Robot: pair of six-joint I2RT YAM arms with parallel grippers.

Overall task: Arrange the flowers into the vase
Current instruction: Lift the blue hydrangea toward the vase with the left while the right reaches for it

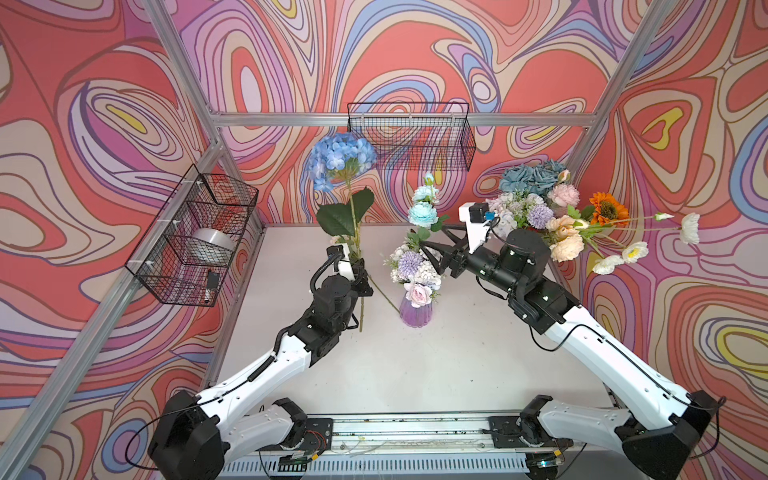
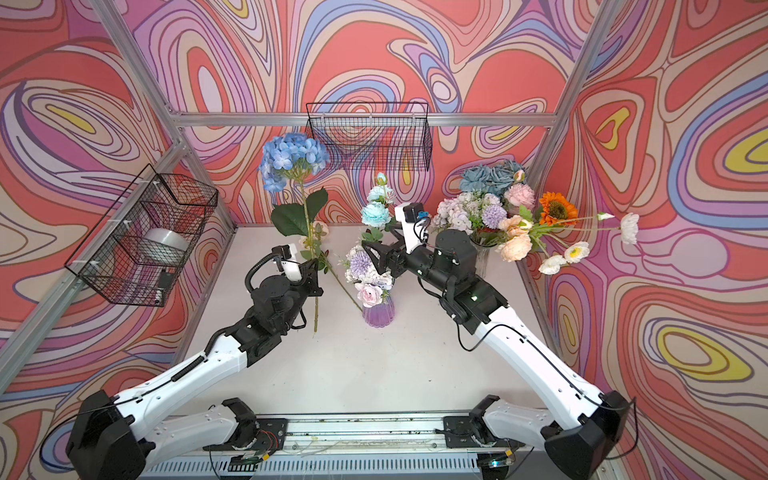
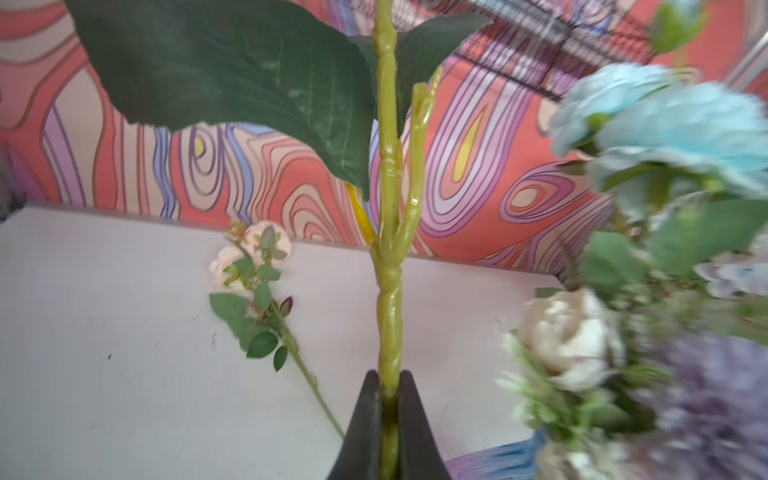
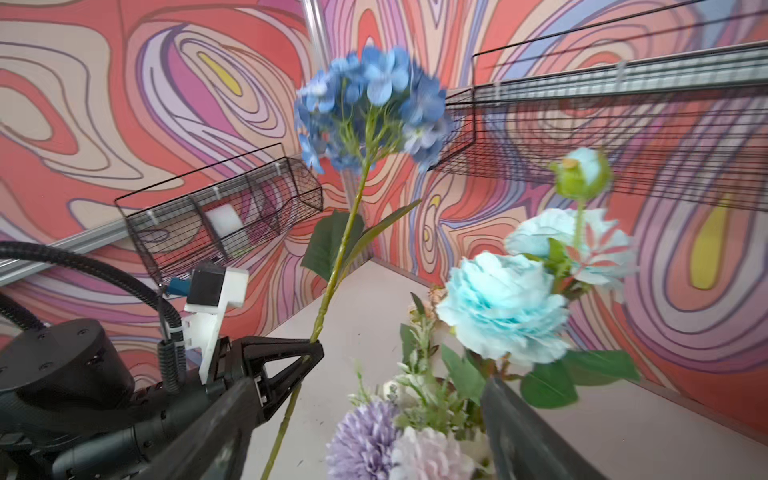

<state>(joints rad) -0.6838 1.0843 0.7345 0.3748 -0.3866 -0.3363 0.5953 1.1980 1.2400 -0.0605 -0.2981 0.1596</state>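
Note:
My left gripper is shut on the thick green stem of a blue hydrangea. It holds the flower upright to the left of the purple ribbed vase. That vase holds lilac, pink, white and aqua flowers. My right gripper is open, its fingers wide apart on either side of those blooms. A pale rose spray lies on the table behind the left gripper. More flowers stand bunched in a clear vase at the back right.
A black wire basket hangs on the back wall just right of the hydrangea head. Another wire basket on the left wall holds a silver roll. Aluminium frame posts border the white table.

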